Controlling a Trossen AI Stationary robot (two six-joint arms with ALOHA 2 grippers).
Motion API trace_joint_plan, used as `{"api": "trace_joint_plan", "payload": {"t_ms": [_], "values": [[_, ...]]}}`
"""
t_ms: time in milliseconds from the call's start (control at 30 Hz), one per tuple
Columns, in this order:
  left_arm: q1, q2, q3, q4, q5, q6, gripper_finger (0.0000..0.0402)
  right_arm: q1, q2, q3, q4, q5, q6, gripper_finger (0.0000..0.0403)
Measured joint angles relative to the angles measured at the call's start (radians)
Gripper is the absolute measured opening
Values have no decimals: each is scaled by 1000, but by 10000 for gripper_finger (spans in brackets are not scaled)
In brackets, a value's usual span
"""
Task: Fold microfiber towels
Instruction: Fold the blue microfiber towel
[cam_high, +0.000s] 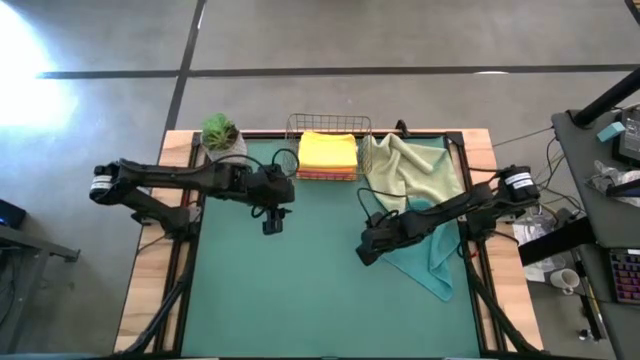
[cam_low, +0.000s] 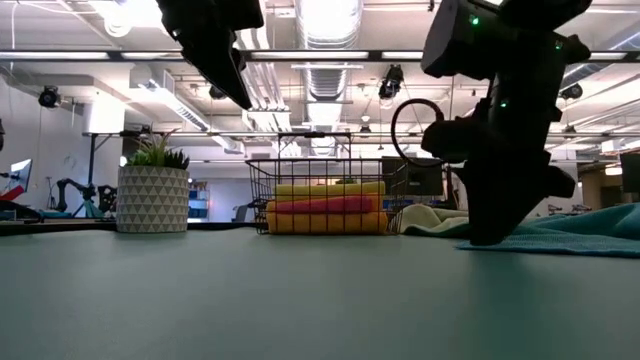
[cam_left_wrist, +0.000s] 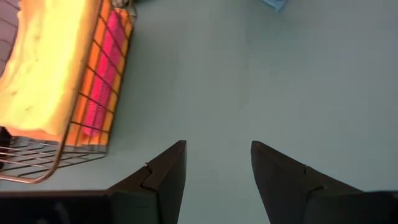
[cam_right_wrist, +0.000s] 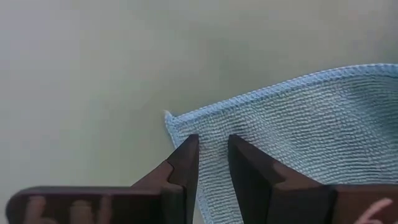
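Right gripper (cam_right_wrist: 212, 144) closed on the teal towel (cam_right_wrist: 311, 124) corner – hold it firmly while lifting toward 9 o'clock – left gripper (cam_left_wrist: 217, 162) open, idle.

Seen from above, the green-matted bench (cam_high: 300, 300) fills the lower centre. At upper centre a wire basket (cam_high: 328, 125) holds a folded yellow towel (cam_high: 328, 152); a potted plant (cam_high: 220, 132) stands to its left. Right of centre, the right tool (cam_high: 368, 250) rests at a teal towel (cam_high: 425, 262), with a sage towel (cam_high: 410, 170) above. The left tool (cam_high: 272, 224) hangs left of centre.
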Motion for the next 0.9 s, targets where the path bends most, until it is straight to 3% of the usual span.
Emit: {"api": "trace_joint_plan", "payload": {"t_ms": [400,733,900], "values": [[-39,0,0,-13,-1,-17,164,2,132,143,71,-2,-94,79],[-39,0,0,-38,-1,-14,164,20,376,444,107,-167,-259,79],[-39,0,0,-137,-2,25,164,24,466,595,101,-236,-373,79]]}}
